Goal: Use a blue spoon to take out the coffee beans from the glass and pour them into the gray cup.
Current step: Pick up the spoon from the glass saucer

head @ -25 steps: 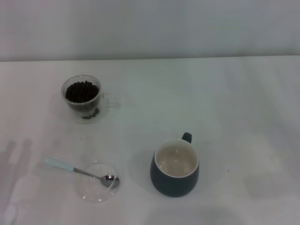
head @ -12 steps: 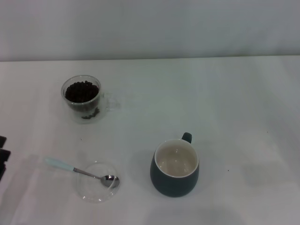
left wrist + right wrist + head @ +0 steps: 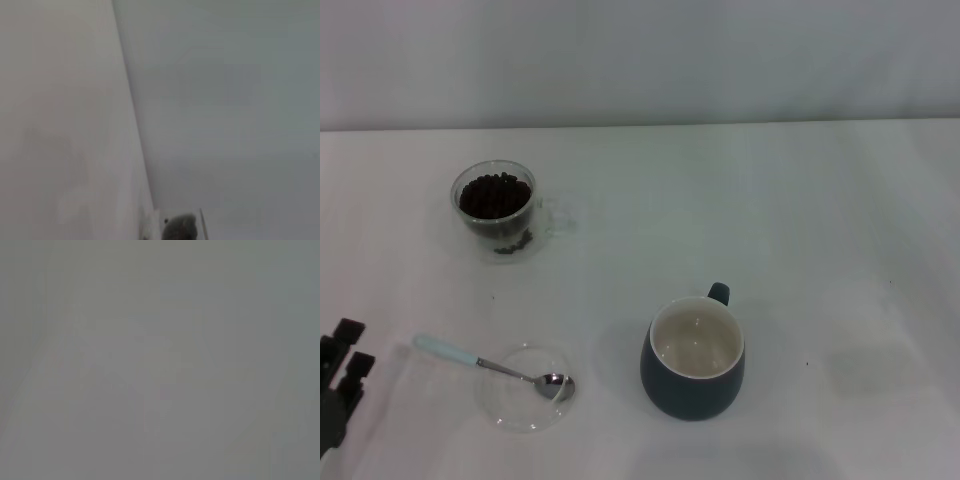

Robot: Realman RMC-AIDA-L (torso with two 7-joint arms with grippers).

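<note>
The blue spoon (image 3: 490,365) lies at the front left, its pale handle pointing left and its metal bowl resting in a flat clear saucer (image 3: 525,400). The glass (image 3: 498,208) stands at the back left, upright, with dark coffee beans (image 3: 493,194) inside. The gray cup (image 3: 695,360) stands right of the saucer, its cream inside bare, its handle turned to the far side. My left gripper (image 3: 353,346) shows at the left edge, left of the spoon handle and apart from it, its two dark fingers spread with nothing between them. The right gripper is out of view.
Everything stands on a white table (image 3: 800,220) that ends at a pale wall behind. The right wrist view shows only a plain grey surface. The left wrist view shows the table and wall with a small dark blob at its edge.
My left gripper has come into the head view from the left edge and moved toward the spoon. The spoon, glass and cup have not moved.
</note>
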